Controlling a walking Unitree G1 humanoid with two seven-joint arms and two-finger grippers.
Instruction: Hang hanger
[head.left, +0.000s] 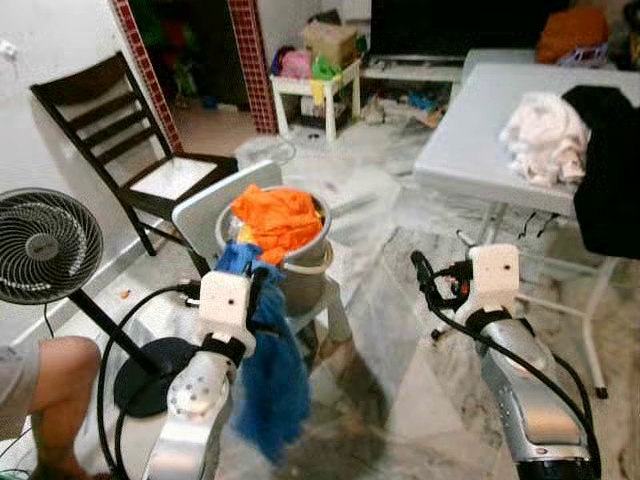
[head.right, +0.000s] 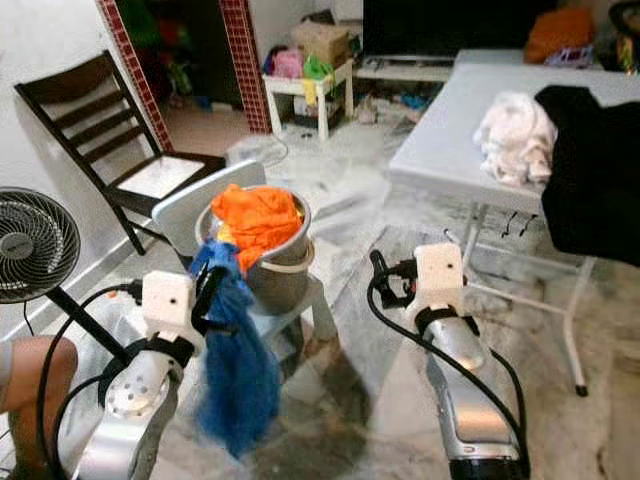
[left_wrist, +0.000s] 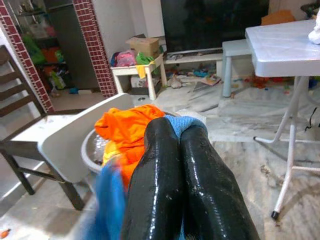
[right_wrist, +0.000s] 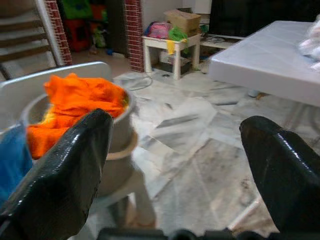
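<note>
- Left eye view: left gripper (head.left: 262, 292) clenched on a blue cloth (head.left: 270, 385), lifted clear of the grey bucket (head.left: 300, 268) and trailing down beside the small chair (head.left: 205, 215) under it.
- Left wrist view: fingers (left_wrist: 170, 180) pressed together, a fold of blue pinched at the tips, orange cloth (left_wrist: 127, 127) heaped in the bucket just beyond.
- Right wrist view: right gripper (right_wrist: 180, 165) spread wide and empty, held out over the marble floor (right_wrist: 200, 150) beside the bucket, apart from the blue cloth.
- No hanger made out anywhere, nor any rail to hang from; white cloth (head.left: 545, 135) and a black garment (head.left: 610, 165) lying on the grey folding table (head.left: 470, 150) well to the right.
- Judged early: one garment pulled from the load, nothing yet on a hanger, hanging itself entirely ahead.
- Off to the left: a floor fan (head.left: 45, 245), a dark wooden chair (head.left: 110, 120), and a person's knee (head.left: 65, 375) close to the left arm.
</note>
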